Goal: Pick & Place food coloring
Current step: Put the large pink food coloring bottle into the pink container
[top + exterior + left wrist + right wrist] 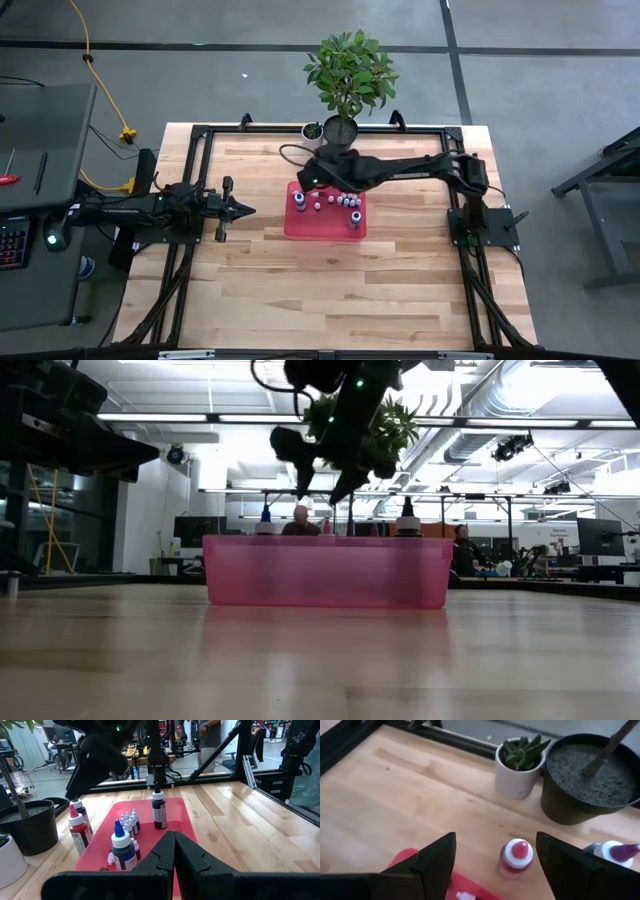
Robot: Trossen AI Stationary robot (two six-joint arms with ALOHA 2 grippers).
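The food coloring is a group of small bottles standing in a red tray [322, 226] at mid-table. In the left wrist view I see a red-capped bottle [77, 833], a blue-capped one [122, 848], a dark one [159, 811] and tiny white-capped ones [130, 822]. My right gripper [495, 844] hovers open above the tray's far edge, its fingers on either side of the red-capped bottle [516, 855] below, touching nothing. In the low view it hangs [318, 496] above the tray [327, 575]. My left gripper [245, 210] is shut and waits left of the tray.
A small white pot with a succulent [518, 770] and a large black pot holding a leafy plant [345, 75] stand just beyond the tray at the far edge. A black frame [200, 135] runs around the table. Bare wood lies toward the near edge.
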